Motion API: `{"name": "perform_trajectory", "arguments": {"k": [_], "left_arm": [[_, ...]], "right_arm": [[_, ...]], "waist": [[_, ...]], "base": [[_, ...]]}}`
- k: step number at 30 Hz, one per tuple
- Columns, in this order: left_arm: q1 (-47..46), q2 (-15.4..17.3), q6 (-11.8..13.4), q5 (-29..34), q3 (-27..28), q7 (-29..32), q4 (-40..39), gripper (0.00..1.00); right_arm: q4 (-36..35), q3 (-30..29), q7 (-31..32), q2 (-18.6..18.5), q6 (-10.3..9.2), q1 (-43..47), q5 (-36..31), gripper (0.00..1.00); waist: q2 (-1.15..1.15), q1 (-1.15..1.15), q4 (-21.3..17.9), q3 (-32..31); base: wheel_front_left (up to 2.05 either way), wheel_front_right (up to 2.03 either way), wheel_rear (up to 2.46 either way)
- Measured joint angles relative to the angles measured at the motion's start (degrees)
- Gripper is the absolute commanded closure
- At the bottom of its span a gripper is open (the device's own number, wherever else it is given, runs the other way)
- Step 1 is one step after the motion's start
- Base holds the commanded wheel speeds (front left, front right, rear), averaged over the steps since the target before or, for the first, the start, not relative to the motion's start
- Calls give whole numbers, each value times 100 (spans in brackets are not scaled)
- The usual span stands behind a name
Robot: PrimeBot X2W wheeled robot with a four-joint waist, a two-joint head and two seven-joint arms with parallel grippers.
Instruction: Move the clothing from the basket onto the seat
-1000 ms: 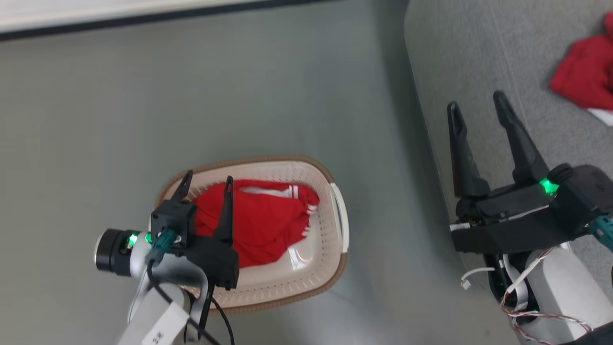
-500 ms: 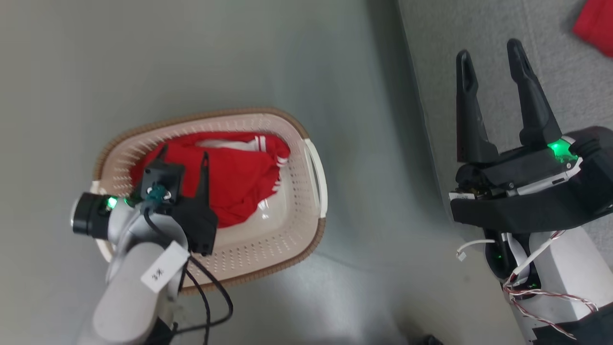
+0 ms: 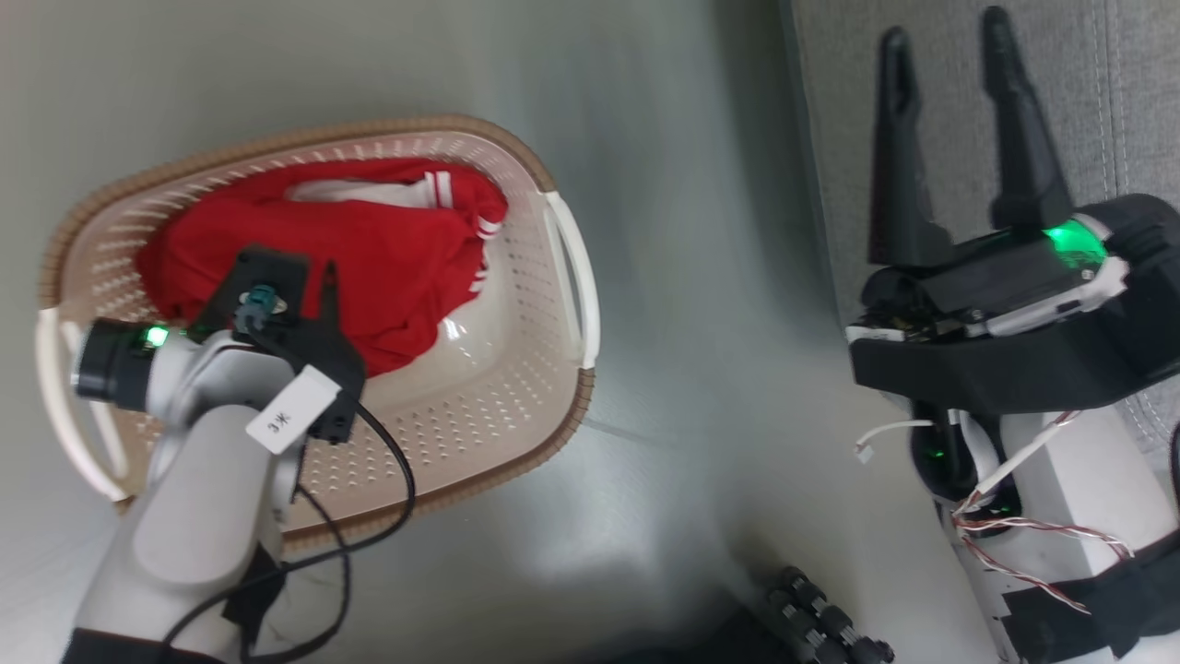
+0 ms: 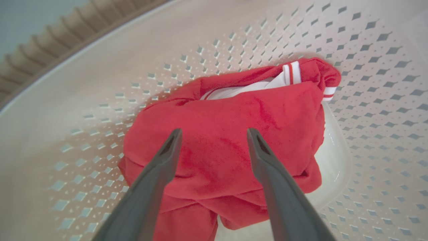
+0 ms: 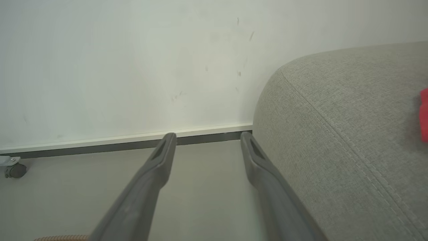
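There's the red garment [image 4: 240,110], crumpled in a soft heap on the basket [image 4: 100,67] bottom, directly under the left gripper [image 4: 214,134], whose spread fingers frame the middle of the cloth; contact is hard to call. White striped trim peeks out at the heap's far edge, beyond the fingertips. The cream basket, perforated and brown-rimmed, sits upright around that gripper. The grey woven seat [image 5: 351,117], seamed and round-cornered, lies just right of the right gripper [image 5: 207,135], with a second red piece [image 5: 424,115] lying further right on it.

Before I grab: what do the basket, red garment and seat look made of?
Basket: apparently glossy cream moulded plastic, perforated walls, brown ribbed rim band.
Red garment: soft matte fabric, crumpled in folds.
Seat: grey woven upholstery; weave and stitched seam show.
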Motion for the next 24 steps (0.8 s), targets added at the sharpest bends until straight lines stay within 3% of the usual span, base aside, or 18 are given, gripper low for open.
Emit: {"name": "perform_trajectory", "arguments": {"k": [13, 22, 23, 24], "left_arm": [[-386, 249, 2, 178, -55, 387, 927, 0], [-607, 250, 47, 281, -121, 664, 1411, 0], [-625, 252, 47, 304, -136, 689, 1454, 10], [-644, 248, 49, 324, -136, 731, 1519, 10]], "right_arm": [[299, 47, -194, 140, 130, -119, 96, 0], [442, 55, -252, 170, 189, -200, 97, 0], [454, 55, -256, 176, 204, -203, 98, 0], [465, 56, -271, 181, 227, -208, 100, 0]], "waist": [[-1, -1, -355, 354], [-1, -1, -412, 400], [-1, -1, -412, 402], [-1, -1, -412, 404]], "base": [[0, 0, 0], [0, 0, 0], [0, 0, 0], [0, 0, 0]]}}
